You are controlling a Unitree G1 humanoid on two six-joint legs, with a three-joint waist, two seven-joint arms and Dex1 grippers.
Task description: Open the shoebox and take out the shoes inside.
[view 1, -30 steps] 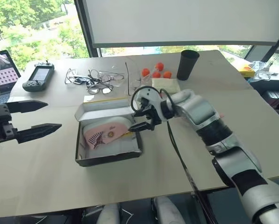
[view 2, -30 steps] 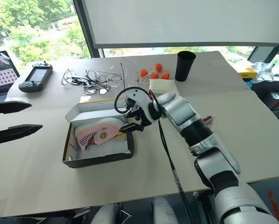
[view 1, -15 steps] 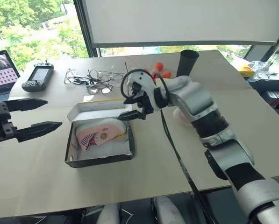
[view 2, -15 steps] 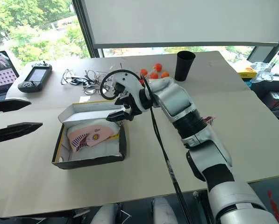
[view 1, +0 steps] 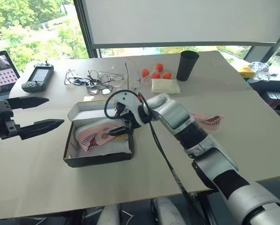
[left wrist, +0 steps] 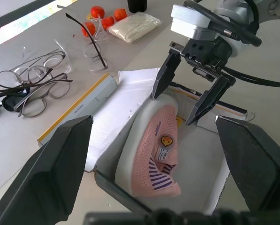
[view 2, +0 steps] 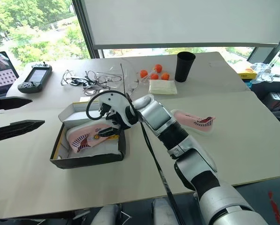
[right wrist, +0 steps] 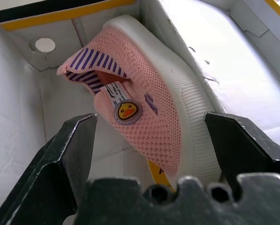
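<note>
Over the open shoebox (view 1: 98, 152), the right gripper (left wrist: 190, 93) hangs with jaws spread wide, empty, straddling the toe of the pink shoe (right wrist: 149, 119) inside. The left gripper (view 1: 36, 115) waits open, well apart. Risk: closing off-centre could pinch the box wall.

Setting: office or robotics test room, probably. Evidence: wide pale worktable (view 1: 50, 178) set against large windows (view 1: 32, 28) looking onto green trees, a white roller blind (view 1: 177, 21) drawn over the middle pane. Laptop (view 1: 1, 70) open at the table's left edge. Handheld controller with screen (view 1: 38, 77) beside it. Tangled spectacles (view 1: 95, 79), orange balls (view 1: 156, 72), black cup (view 1: 187, 65).
</note>
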